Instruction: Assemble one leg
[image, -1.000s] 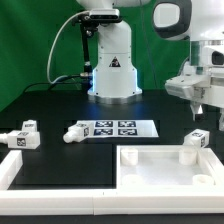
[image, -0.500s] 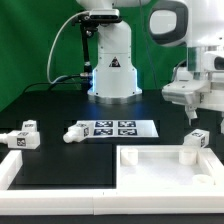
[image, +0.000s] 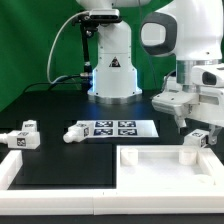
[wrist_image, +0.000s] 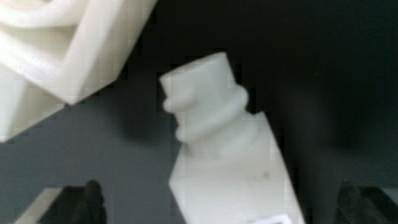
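A leg (image: 199, 139), a short white peg with a marker tag, lies on the black table at the exterior view's right, just behind the large white panel (image: 150, 172). My gripper (image: 189, 124) hangs just above it. In the wrist view the leg (wrist_image: 222, 130) lies between my two dark fingertips (wrist_image: 71, 203), and my gripper (wrist_image: 217, 206) is open and not touching it. Another leg (image: 188, 153) lies at the marker board's left edge. Two more legs (image: 24, 137) (image: 76, 132) lie at the exterior view's left.
The marker board (image: 118, 128) lies in the middle of the table. A white rimmed part (image: 12, 172) sits at the front left. The robot base (image: 112, 70) stands at the back. A corner of the panel (wrist_image: 71, 50) shows in the wrist view.
My gripper has moved toward the exterior view's left and lower, coming over the leg that lies at the right. The legs and the panel have not moved.
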